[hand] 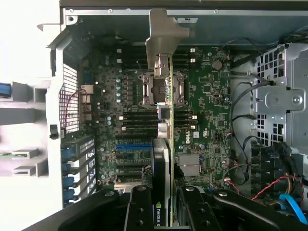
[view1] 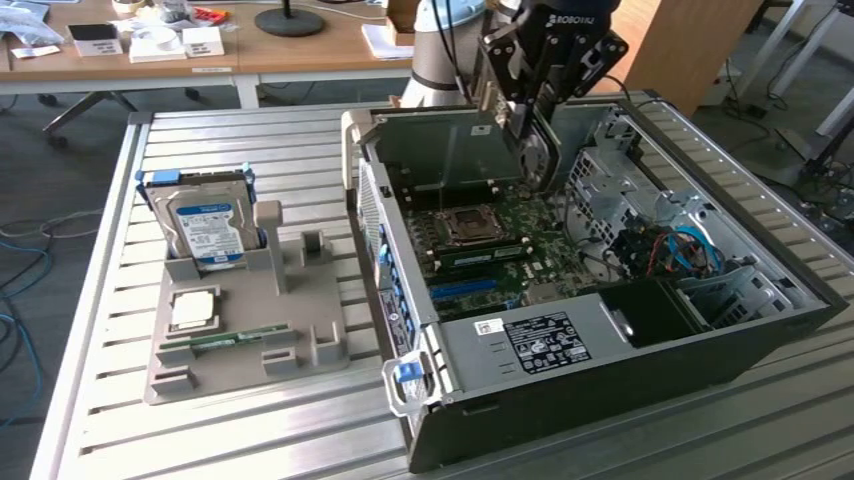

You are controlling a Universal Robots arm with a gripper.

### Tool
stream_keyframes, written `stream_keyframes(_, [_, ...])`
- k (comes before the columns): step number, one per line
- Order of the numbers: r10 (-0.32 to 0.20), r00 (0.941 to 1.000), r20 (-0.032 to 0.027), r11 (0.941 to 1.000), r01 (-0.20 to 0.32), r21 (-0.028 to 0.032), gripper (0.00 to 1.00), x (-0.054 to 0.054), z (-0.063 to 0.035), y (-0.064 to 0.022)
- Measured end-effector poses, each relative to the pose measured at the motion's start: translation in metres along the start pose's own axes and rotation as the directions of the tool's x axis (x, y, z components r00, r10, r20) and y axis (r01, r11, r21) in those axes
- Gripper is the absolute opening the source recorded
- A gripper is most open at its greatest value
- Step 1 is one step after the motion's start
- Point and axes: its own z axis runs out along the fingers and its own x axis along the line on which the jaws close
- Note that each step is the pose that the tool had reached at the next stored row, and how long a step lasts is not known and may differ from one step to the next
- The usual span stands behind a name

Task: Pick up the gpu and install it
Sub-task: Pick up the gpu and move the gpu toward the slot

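Exterior view first, and the widest thing in it: a slatted metal table (view1: 267, 150) carries an open computer case (view1: 667, 385), laid on its side with the panel off. Inside the case the green motherboard (hand: 207, 96) lies bare, with its processor socket (hand: 147, 89) and a run of expansion slots (hand: 132, 147), some of them blue. Just beside the case, on the exterior view's left, a grey parts holder (view1: 307, 335) keeps a silver hard drive (view1: 207, 225) standing upright and a slim memory stick (view1: 220, 340) lying low.

The pick-up looks done. The gpu (hand: 166, 159) hangs over the inside of the case, above the motherboard, pinched by the gripper (hand: 166, 214), whose two black fingers (hand: 139, 211) press on its opposite faces. The installing is, as far as I can judge, what is left. In the exterior view the card's lower edge appears clear of the board, and it sits in no slot.

The wrist view shows the card edge-on, running lengthwise over the socket. It is thin and flat, with a black cooler on one face and a narrow green board edge beside it. A pale metal bracket (hand: 166, 33) with a bent tab closes the far end, toward the case's wall. A small label sits near the fingers.
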Motion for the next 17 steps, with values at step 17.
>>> stream_keyframes(17, [0.0,1.0,0.0,1.0,0.0,-0.0001,0.27,-0.025,0.0007,0.0013])
